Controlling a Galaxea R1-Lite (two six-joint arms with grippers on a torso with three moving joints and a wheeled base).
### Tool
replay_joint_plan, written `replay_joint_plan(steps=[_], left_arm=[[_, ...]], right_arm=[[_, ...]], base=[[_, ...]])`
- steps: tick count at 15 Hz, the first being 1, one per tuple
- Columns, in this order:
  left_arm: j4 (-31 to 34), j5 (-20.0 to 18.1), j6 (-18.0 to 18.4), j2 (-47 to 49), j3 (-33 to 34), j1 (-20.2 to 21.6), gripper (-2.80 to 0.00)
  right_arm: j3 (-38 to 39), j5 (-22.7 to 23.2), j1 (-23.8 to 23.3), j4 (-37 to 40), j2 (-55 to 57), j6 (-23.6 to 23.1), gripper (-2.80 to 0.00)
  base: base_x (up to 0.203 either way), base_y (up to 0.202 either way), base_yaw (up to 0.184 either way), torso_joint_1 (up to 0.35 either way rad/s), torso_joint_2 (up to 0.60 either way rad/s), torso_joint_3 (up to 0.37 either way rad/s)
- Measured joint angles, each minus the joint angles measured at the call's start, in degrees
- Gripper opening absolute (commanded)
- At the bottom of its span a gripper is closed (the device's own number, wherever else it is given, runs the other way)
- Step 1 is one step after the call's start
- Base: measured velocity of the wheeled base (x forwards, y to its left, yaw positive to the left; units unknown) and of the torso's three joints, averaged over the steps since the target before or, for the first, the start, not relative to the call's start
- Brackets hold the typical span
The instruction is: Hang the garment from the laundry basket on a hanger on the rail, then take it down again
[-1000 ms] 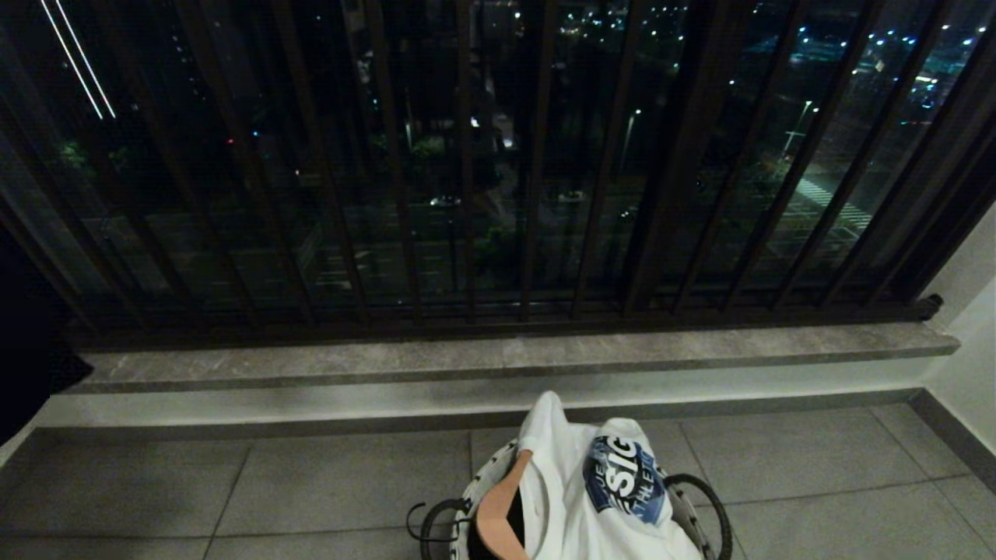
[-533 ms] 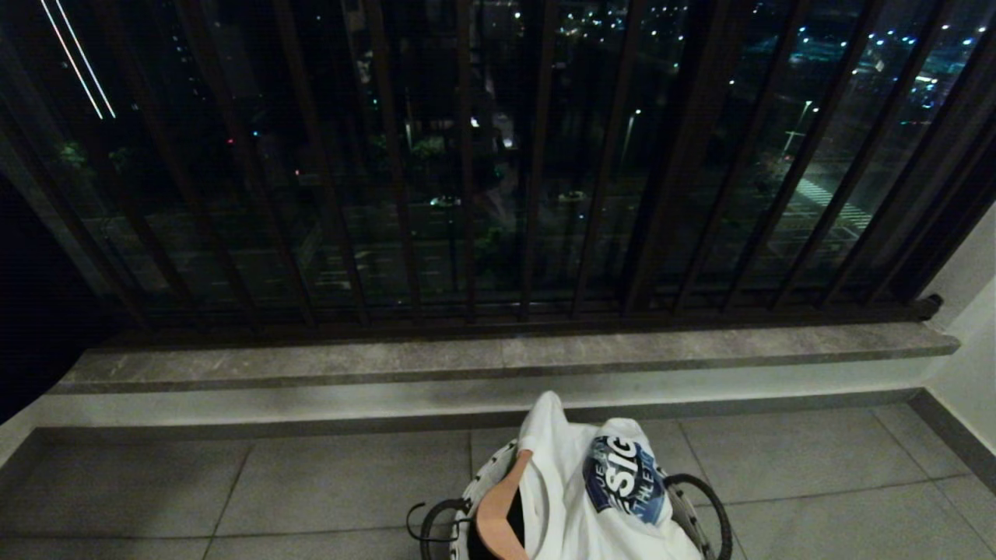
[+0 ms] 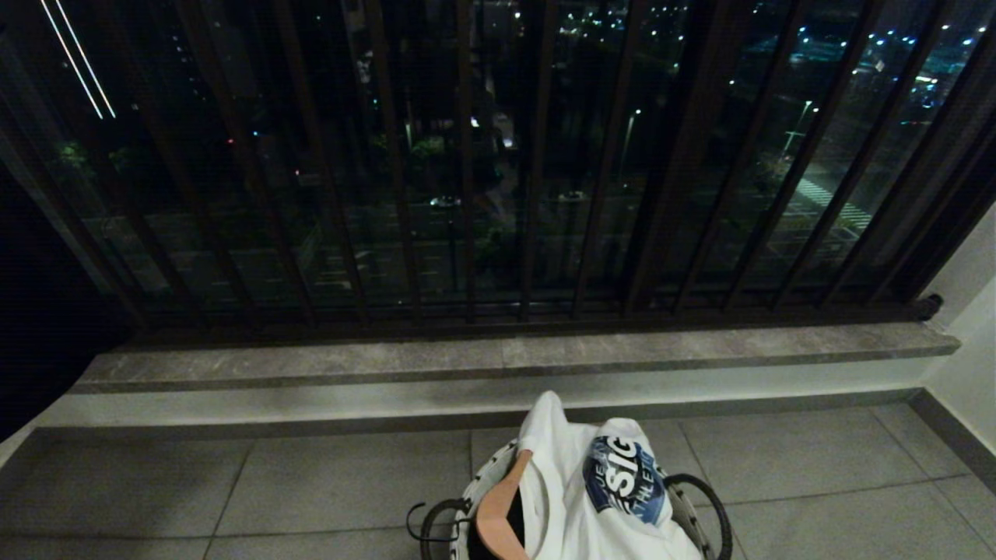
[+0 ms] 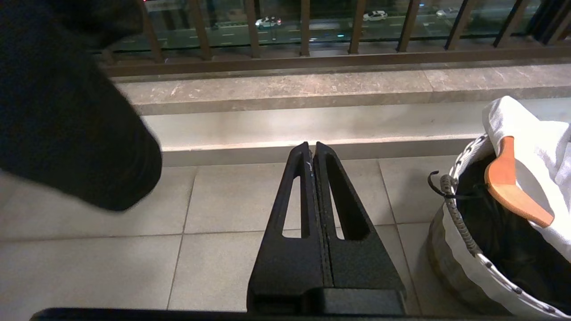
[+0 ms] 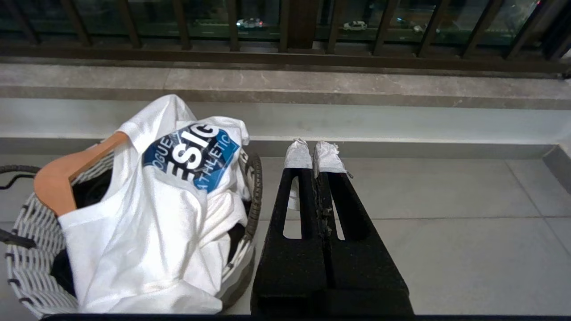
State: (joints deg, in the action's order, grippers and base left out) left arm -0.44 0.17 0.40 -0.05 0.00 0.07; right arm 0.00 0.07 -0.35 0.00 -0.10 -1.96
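Observation:
The laundry basket (image 3: 712,498), white woven with a dark hoop rim, stands on the floor tiles at the bottom middle of the head view. In it lies a white T-shirt with a blue print, the garment (image 3: 576,505), draped over a wooden hanger (image 3: 498,513). My left gripper (image 4: 312,147) is shut and empty above the tiles, with the basket (image 4: 459,223) and hanger (image 4: 508,183) off to one side. On the basket's other side my right gripper (image 5: 314,149), its tips wrapped in white, is shut and empty beside the garment (image 5: 147,223). The rail is out of view.
A grey stone ledge (image 3: 506,354) runs across in front of the dark balcony bars (image 3: 467,194). A white wall (image 3: 965,350) closes the right side. A large dark shape (image 4: 67,111) fills the left side near the left gripper.
The dark shape at the left edge of the head view has shifted slightly. The basket, garment and hanger have not moved.

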Motion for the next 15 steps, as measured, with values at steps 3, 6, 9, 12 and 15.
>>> replay_joint_plan(steps=[3,6,9,12,15], left_arm=[[0.0,0.0,0.0,0.0,0.0,0.0,-2.8],[0.0,0.0,0.0,0.0,0.0,0.0,-2.8],[0.0,0.0,0.0,0.0,0.0,0.0,-2.8],[0.0,0.0,0.0,0.0,0.0,0.0,-2.8],[0.0,0.0,0.0,0.0,0.0,0.0,-2.8]], right_arm=[[0.0,0.0,0.0,0.0,0.0,0.5,-2.8],[0.0,0.0,0.0,0.0,0.0,0.5,-2.8],[0.0,0.0,0.0,0.0,0.0,0.5,-2.8],[0.0,0.0,0.0,0.0,0.0,0.6,-2.8],[0.0,0.0,0.0,0.0,0.0,0.5,-2.8]], base=[[0.0,0.0,0.0,0.0,0.0,0.0],[0.0,0.0,0.0,0.0,0.0,0.0],[0.0,0.0,0.0,0.0,0.0,0.0],[0.0,0.0,0.0,0.0,0.0,0.0],[0.0,0.0,0.0,0.0,0.0,0.0]])
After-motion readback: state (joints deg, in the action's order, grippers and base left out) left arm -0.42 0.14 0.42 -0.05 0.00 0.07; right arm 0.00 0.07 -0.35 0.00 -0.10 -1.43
